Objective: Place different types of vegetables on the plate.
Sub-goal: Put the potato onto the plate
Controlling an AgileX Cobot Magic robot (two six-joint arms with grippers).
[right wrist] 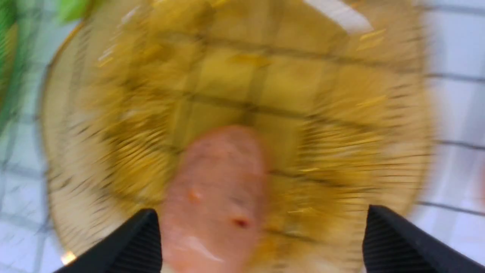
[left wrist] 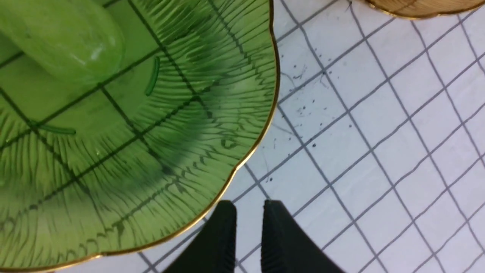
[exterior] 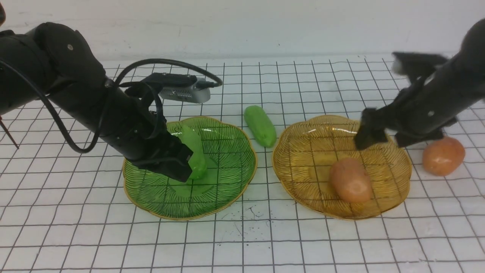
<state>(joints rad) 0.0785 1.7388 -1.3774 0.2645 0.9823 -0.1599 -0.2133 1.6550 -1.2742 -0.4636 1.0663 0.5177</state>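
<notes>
A light-green cucumber lies in the green glass plate; it also shows in the left wrist view. My left gripper hangs low over that plate beside the cucumber. Its fingers are nearly together with nothing between them. An orange-brown potato lies in the amber glass plate. My right gripper is wide open and empty above the amber plate's far right side. The right wrist view is motion-blurred and shows the potato below the spread fingers.
A second cucumber lies on the gridded table between the two plates. A second potato lies on the table right of the amber plate, just under my right arm. The amber plate's rim shows in the left wrist view.
</notes>
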